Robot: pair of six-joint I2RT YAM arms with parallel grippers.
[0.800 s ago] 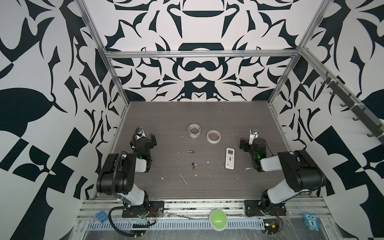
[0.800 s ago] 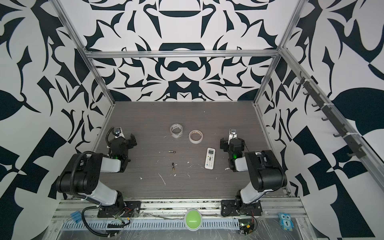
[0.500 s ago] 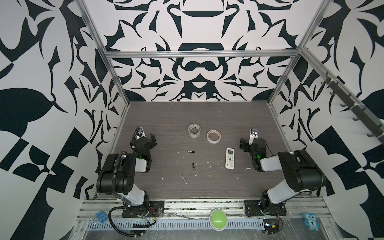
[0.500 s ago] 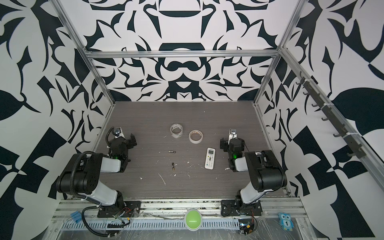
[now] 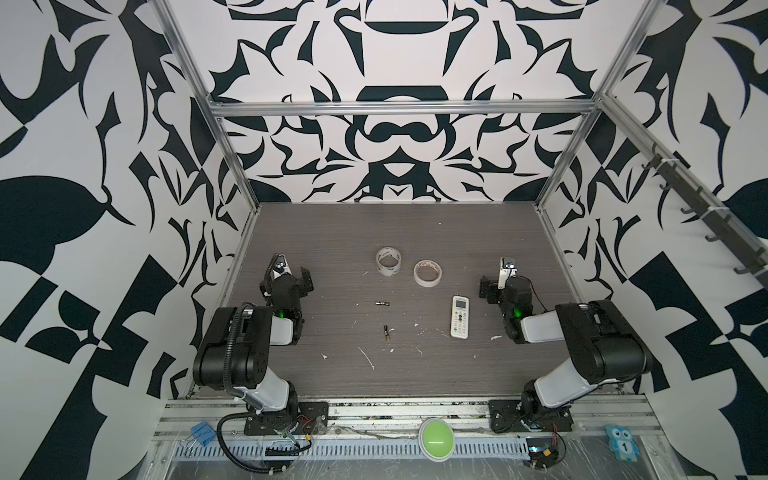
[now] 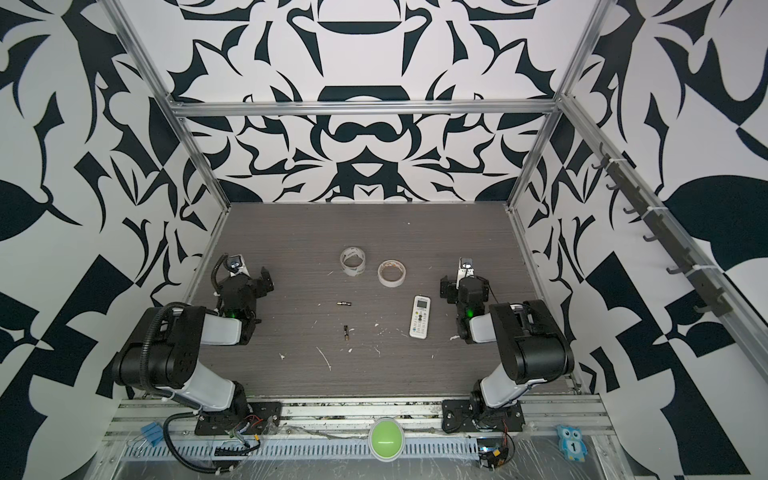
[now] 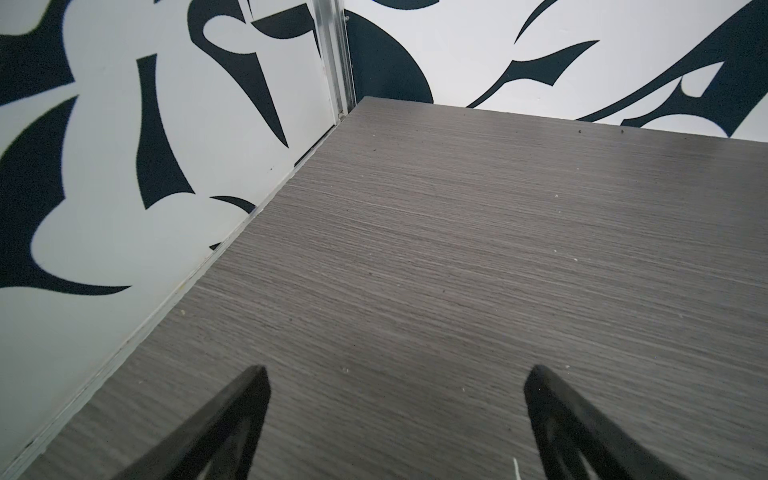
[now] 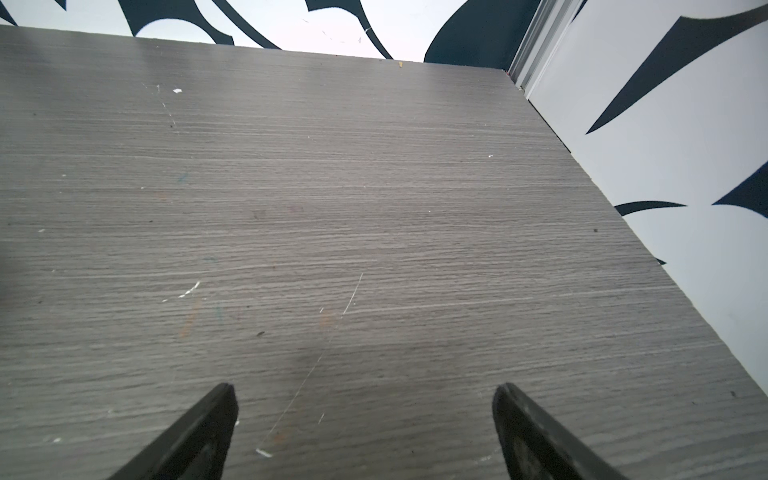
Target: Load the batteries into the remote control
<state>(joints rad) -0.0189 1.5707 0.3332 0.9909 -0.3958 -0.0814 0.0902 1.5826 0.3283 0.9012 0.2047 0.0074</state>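
The white remote control lies face up right of the table's middle, display end toward the back. Two dark batteries lie apart left of it: one crosswise, the other lengthwise, nearer the front. My left gripper hovers above the table by the left wall, open and empty. Close to the remote's right side, my right gripper is also open and empty. Both wrist views show only bare table between the fingers.
Two tape rolls sit behind the batteries and remote. White paint flecks dot the grey table. Patterned walls enclose three sides. A green button sits on the front rail.
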